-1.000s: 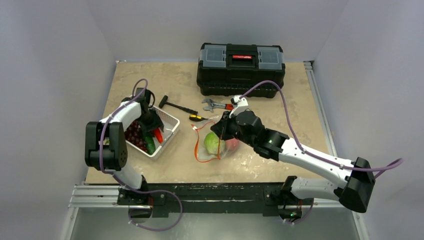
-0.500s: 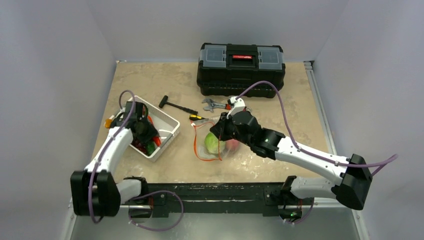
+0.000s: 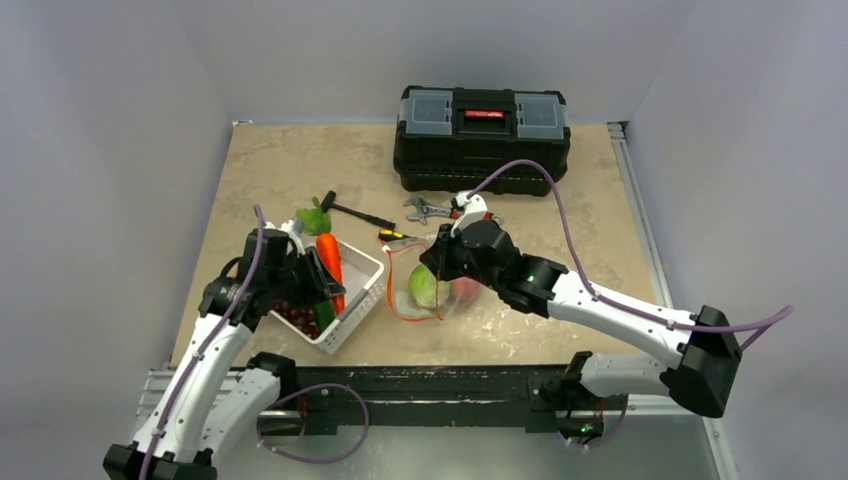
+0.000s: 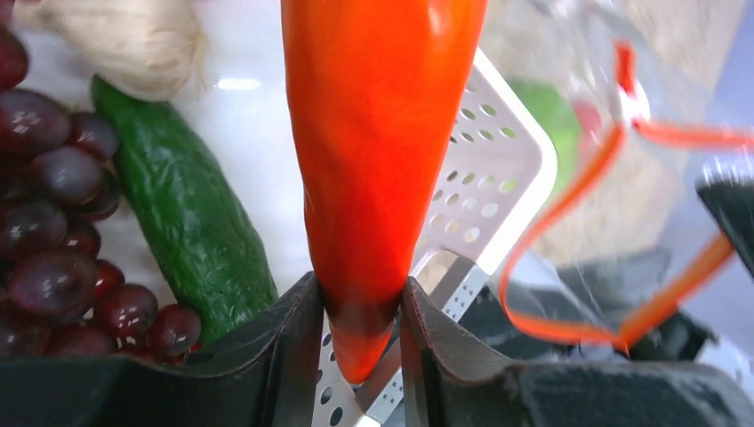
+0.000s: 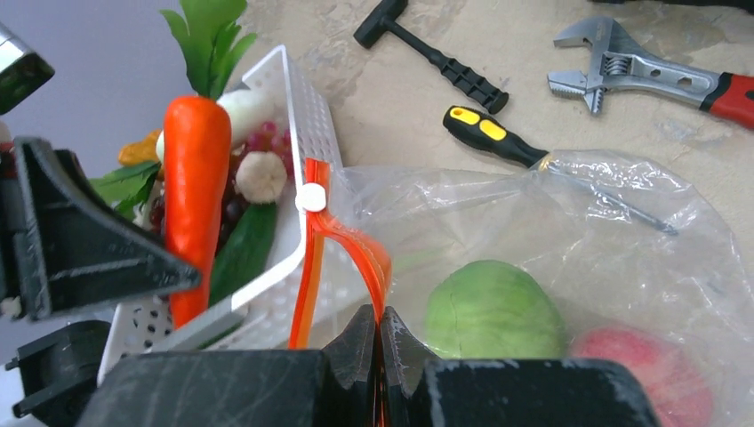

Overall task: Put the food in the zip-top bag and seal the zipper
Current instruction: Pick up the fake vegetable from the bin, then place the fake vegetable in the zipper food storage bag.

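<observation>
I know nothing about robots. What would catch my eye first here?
The bright orange carrot, gripped by its tip in the left pincer over the white basket. Next, the right pincer pinching the red-orange zipper of the clear bag, a green cabbage already inside. Behind them sits a black toolbox.

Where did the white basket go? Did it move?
Yes. The white basket slid toward the near edge of the table and closer to the zip-top bag, away from the black hammer, which stayed put.
</observation>
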Available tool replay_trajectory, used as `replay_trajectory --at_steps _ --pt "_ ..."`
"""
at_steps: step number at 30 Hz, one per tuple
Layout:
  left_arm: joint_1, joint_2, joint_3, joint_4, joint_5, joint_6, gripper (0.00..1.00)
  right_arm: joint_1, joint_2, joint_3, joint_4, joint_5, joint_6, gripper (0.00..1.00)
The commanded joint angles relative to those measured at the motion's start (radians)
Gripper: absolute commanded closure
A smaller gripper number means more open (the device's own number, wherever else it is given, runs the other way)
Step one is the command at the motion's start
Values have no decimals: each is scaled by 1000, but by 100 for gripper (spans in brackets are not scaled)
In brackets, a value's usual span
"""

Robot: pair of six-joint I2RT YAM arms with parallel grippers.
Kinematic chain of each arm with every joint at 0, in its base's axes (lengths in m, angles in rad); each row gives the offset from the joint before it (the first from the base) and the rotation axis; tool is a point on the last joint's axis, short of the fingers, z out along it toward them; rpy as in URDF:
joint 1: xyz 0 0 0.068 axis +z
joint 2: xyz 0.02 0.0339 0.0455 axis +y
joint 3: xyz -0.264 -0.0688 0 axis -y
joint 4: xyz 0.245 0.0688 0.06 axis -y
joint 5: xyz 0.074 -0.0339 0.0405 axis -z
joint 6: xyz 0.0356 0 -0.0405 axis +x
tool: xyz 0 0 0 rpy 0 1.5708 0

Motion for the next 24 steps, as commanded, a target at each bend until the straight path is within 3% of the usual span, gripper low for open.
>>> replay_trajectory --at_steps 1,6,11,24 --pt "-119 -56 58 -24 146 -21 100 5 11 65 3 50 -52 100" --pt "-293 -49 120 -49 137 -50 100 5 25 75 -8 93 -111 100" --pt "-352 -31 182 -134 -62 -59 100 5 41 83 -9 98 -130 100" --pt "-421 -26 160 59 438 -94 100 6 -8 89 40 146 -258 100"
